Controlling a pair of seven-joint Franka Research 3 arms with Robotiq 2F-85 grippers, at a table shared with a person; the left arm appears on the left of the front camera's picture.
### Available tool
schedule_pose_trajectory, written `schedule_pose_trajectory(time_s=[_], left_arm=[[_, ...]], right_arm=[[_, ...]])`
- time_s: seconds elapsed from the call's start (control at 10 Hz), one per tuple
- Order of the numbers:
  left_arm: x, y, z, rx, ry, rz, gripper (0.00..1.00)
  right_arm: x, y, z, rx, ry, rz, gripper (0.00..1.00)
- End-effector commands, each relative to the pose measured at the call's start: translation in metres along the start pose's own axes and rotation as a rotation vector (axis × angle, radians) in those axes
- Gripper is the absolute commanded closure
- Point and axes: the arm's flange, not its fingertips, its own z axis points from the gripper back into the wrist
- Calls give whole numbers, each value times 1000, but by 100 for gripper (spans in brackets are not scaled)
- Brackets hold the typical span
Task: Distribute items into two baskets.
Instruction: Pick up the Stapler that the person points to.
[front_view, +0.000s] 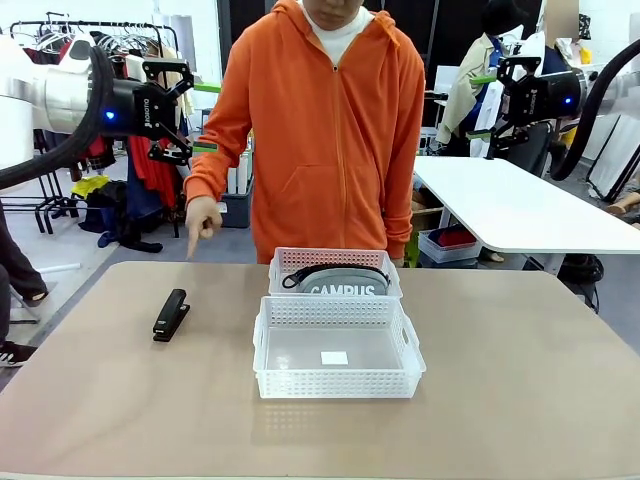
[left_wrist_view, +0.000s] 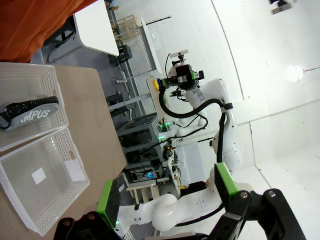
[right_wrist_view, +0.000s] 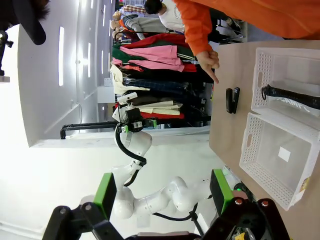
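- The table is lying mostly bare: wide open tabletop is showing right of the baskets, in front of them, and on the left around the stapler.
- The near basket and far basket are standing mid-table, long sides touching, the far basket close to the far table edge.
- The stapler is lying flat left of the near basket, apart from it, its long axis running near-to-far with a slight tilt.
- The pouch is sitting in the far basket, long axis running left to right, its "CAMPUS" lettering facing the robot and its strap lying along the top.
- A person's hand is pointing down over the far-left table edge, beyond the stapler.
- The left gripper is hanging high at the left, jaws spread wide and holding nothing.
- The right gripper is hanging high at the right, likewise spread wide and holding nothing.
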Motion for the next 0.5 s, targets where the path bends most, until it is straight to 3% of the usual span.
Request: schedule_pose_trajectory(time_s=[0.0, 0.4], left_arm=[[-1, -2, 0, -1, 1, -4, 0], [-1, -2, 0, -1, 1, -4, 0]], right_arm=[[0, 3, 0, 12, -4, 0, 0], [0, 3, 0, 12, -4, 0, 0]])
